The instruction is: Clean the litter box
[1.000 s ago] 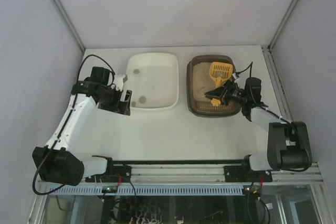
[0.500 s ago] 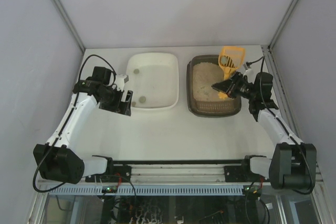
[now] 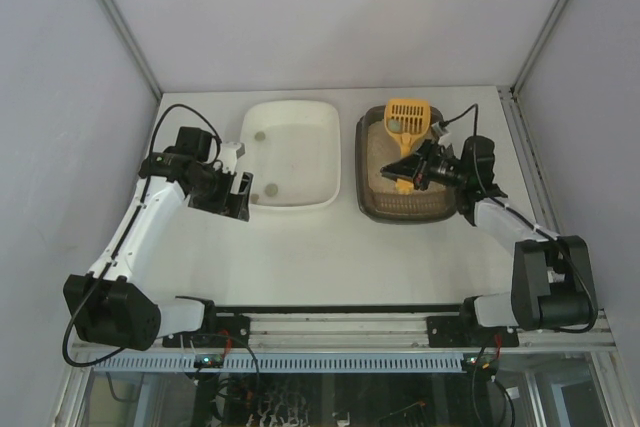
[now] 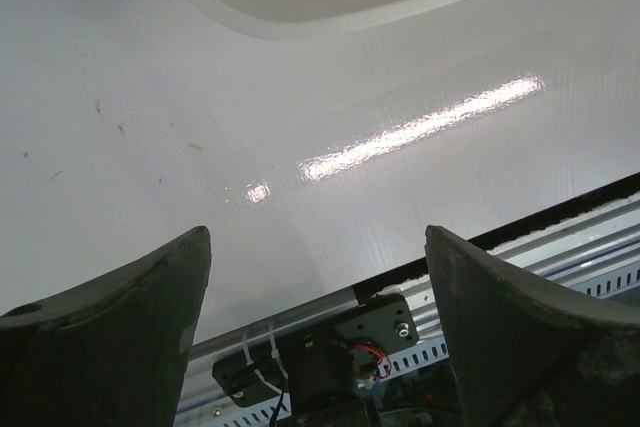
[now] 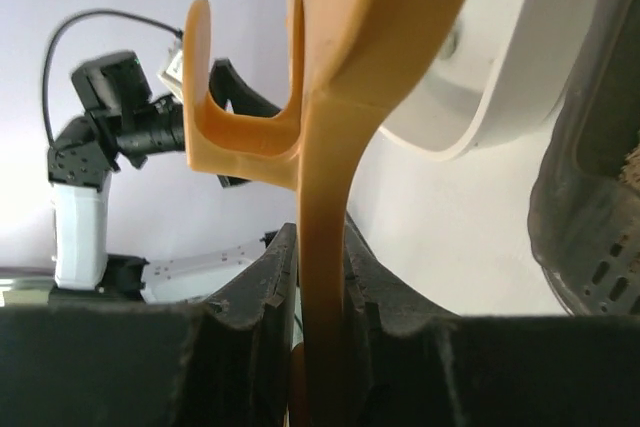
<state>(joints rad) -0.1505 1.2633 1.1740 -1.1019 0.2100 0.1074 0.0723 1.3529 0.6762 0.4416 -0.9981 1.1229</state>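
The dark brown litter box [image 3: 406, 209] with beige litter stands right of centre; its wall shows in the right wrist view [image 5: 600, 187]. My right gripper [image 3: 408, 173] is shut on the handle of the yellow slotted scoop [image 3: 403, 119], holding it above the box's far left part; a small dark lump lies in the scoop. In the right wrist view the jaws pinch the orange-yellow handle [image 5: 330, 197]. My left gripper [image 3: 238, 194] is open and empty, its fingers [image 4: 120, 297] beside the near left corner of the white tub [image 3: 293, 154].
The white tub holds three small dark lumps; its rim shows in the left wrist view [image 4: 300, 22] and the right wrist view [image 5: 470, 117]. A black rail [image 3: 330, 308] runs along the table's near edge. Grey walls enclose the table on three sides.
My right gripper lifted the scoop out of the litter, swung it to the far right corner, then brought it back left over the box. The left arm has not moved.
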